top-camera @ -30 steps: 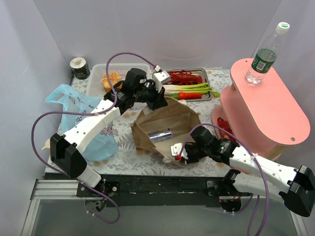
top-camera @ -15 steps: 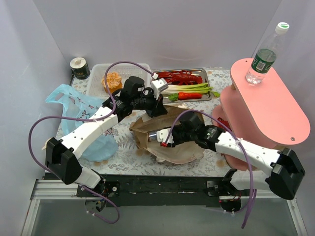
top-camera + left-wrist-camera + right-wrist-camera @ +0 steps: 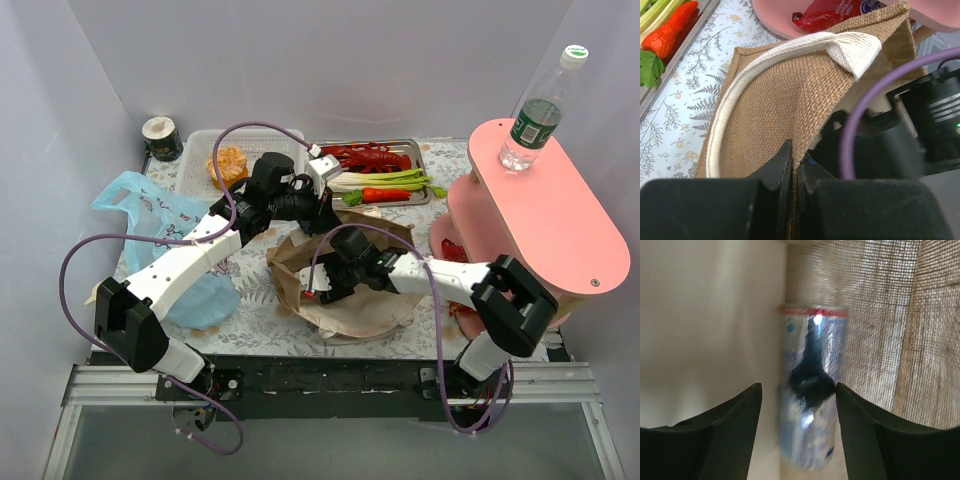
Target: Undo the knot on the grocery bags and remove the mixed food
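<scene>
Two arms on one bag. Left gripper (image 3: 794, 167) clamped on rim of brown coarse-weave grocery bag (image 3: 770, 105), holding mouth up and open. Right gripper (image 3: 798, 395) inside bag, jaws apart. Slim silver drink can (image 3: 812, 360) lies straight ahead, just beside pale inner surface. Step judged: grab can. Advice: advance until fingers straddle can mid-body, close across its width, avoid pinching fabric, left arm steadies rim, then lift straight out.

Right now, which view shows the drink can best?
Right wrist: the drink can fills the centre, lying inside the burlap bag, just ahead of the open right end effector. Top external: the right arm covers it. Left wrist: only the bag's outside and white strap, no can.
</scene>
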`<state>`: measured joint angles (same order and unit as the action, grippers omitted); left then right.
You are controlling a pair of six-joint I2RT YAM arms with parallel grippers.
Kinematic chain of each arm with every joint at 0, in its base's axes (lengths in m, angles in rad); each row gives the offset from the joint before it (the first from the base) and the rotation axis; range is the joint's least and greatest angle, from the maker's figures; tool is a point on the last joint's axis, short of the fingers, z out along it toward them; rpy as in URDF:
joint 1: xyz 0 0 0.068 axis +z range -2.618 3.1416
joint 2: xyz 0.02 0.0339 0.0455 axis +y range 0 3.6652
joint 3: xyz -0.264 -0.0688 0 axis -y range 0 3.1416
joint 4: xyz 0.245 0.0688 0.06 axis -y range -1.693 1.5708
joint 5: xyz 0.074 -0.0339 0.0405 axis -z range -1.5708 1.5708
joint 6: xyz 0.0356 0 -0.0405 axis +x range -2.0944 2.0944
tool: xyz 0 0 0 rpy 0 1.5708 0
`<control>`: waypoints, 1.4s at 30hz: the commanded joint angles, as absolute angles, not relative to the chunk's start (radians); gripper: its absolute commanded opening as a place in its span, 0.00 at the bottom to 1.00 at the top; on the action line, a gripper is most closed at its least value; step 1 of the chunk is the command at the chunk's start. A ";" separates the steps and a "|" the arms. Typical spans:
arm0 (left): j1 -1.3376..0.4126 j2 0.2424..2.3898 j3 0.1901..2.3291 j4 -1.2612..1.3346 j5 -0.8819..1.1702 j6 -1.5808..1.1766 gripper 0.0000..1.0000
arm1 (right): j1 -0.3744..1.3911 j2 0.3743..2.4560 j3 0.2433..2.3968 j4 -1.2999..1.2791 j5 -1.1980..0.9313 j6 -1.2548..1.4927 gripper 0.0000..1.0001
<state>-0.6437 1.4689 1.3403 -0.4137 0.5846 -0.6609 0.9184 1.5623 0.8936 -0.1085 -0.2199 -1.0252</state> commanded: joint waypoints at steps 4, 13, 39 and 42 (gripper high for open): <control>-0.643 1.456 1.364 -0.377 0.630 -0.676 0.00 | 0.920 1.764 1.020 0.037 -0.144 -1.048 0.66; -0.643 1.436 1.345 -0.391 0.528 -0.646 0.00 | 0.920 1.574 0.902 0.005 -0.183 -1.056 0.01; -0.552 1.601 1.483 -0.459 0.393 -0.606 0.00 | 0.439 0.910 1.664 -0.304 -0.202 -0.463 0.01; -0.558 1.615 1.509 -0.462 0.394 -0.604 0.00 | 0.362 0.879 1.715 -0.321 -0.123 -0.485 0.01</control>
